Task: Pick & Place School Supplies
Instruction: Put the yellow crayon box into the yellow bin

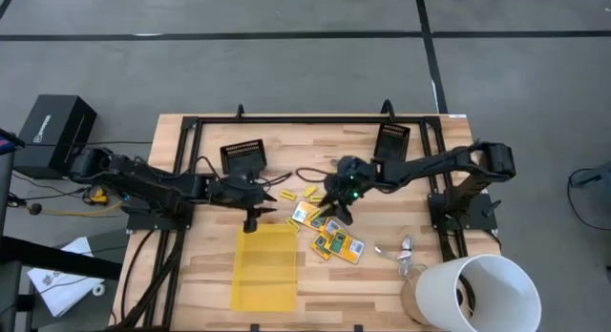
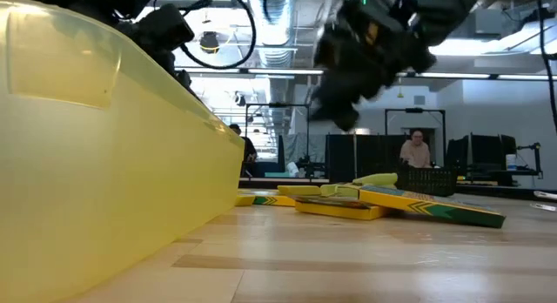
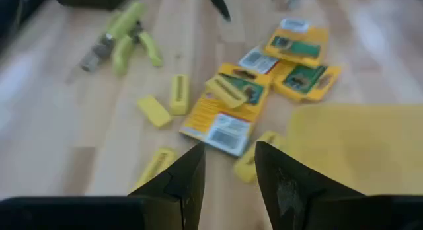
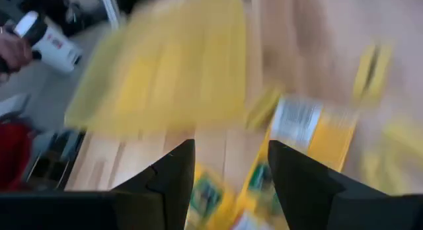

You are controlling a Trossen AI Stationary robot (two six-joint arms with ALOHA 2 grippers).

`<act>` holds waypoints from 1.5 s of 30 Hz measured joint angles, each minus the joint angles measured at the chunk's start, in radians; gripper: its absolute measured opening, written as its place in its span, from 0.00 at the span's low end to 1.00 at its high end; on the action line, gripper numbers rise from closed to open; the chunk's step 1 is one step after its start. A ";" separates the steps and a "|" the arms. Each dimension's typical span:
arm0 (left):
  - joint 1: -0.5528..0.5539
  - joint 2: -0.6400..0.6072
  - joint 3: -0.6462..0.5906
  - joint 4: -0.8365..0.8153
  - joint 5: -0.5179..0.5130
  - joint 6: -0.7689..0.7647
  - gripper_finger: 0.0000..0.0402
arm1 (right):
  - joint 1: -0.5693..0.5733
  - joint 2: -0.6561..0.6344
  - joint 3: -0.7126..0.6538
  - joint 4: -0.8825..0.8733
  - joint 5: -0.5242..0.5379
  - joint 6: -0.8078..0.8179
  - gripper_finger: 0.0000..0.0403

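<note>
Several green-yellow-orange printed boxes lie flat in a loose pile at the table's middle, some overlapping. Short yellow sticks lie scattered on the wood around them, and one stick rests on top of a box. A scissor-like tool with yellow-green handles lies farther off. My left gripper is open and hangs over the far edge of the yellow tray, beside the pile. My right gripper is open and hovers over the boxes, touching nothing.
A white bucket stands at the near right corner, with small silvery clips beside it. Two black slotted baskets sit toward the far edge. A person sits in the room behind. Bare wood lies left of the tray.
</note>
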 joint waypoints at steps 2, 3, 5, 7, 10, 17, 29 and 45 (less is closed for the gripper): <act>0.000 0.001 0.028 -0.062 -0.047 0.053 0.32 | 0.006 -0.038 0.024 0.003 0.040 -0.031 0.45; 0.003 0.003 0.053 -0.095 -0.060 0.068 0.32 | 0.005 -0.059 0.033 -0.001 0.061 -0.041 0.45; 0.008 0.017 0.116 -0.158 -0.069 0.094 0.32 | 0.009 -0.096 0.047 -0.012 0.093 -0.056 0.45; 0.003 0.043 0.184 -0.225 -0.073 0.117 0.32 | 0.015 -0.138 0.050 -0.034 0.144 -0.066 0.45; -0.017 0.116 0.290 -0.282 -0.087 0.156 0.32 | 0.018 -0.193 0.052 -0.082 0.218 -0.093 0.47; -0.107 0.401 0.461 -0.331 -0.137 0.194 0.32 | 0.064 -0.300 0.051 -0.210 0.314 -0.082 0.47; -0.263 0.707 0.804 -0.426 -0.329 0.256 0.32 | 0.199 -0.432 0.050 -0.344 0.458 -0.094 0.49; -0.321 0.708 0.844 -0.422 -0.333 0.090 0.32 | 0.234 -0.487 0.051 -0.361 0.511 -0.104 0.50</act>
